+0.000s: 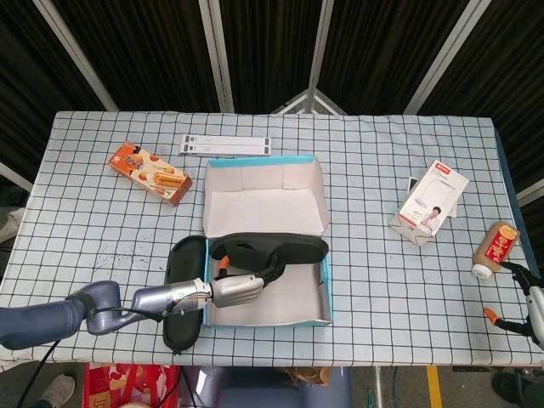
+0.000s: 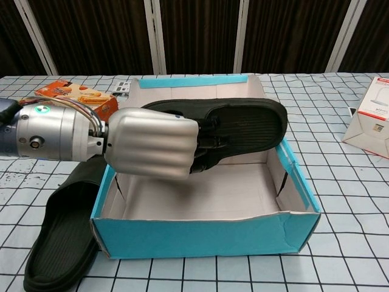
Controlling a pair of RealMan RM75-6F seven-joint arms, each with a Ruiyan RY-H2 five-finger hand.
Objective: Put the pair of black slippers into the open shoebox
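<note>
Held slipper: one black slipper (image 2: pixel 243 131) is in the air over the open shoebox (image 2: pixel 206 237), lying across it from left to right, with its ribbed sole turned toward the chest camera. Its right end reaches above the right wall of the box.
Slipper and fingers: the middle of this slipper is inside the grasp of the left hand (image 2: pixel 152 143); dark fingers (image 2: pixel 203 143) come out from under the silver back of the hand and lie against the sole.
Left hand: it is curled closed around the slipper and holds it. How the thumb sits I cannot tell, because the back of the hand hides it.
Second slipper: the other black slipper (image 1: pixel 183 293) lies flat on the checked table (image 1: pixel 382 170), just beside the left wall of the shoebox, right side up in the chest view.
Shoebox: blue outside, white inside, its lid (image 1: pixel 263 200) is open toward the far side.
Right hand: only a small part of the right hand (image 1: pixel 529 302) shows at the right edge in the head view, with orange tips; it is open.
Writing: an orange snack box (image 1: pixel 150 173), a white carton (image 1: pixel 433 202), a brown bottle (image 1: pixel 495 248) and a white strip (image 1: pixel 226 145) have print, but it is too small to read.
</note>
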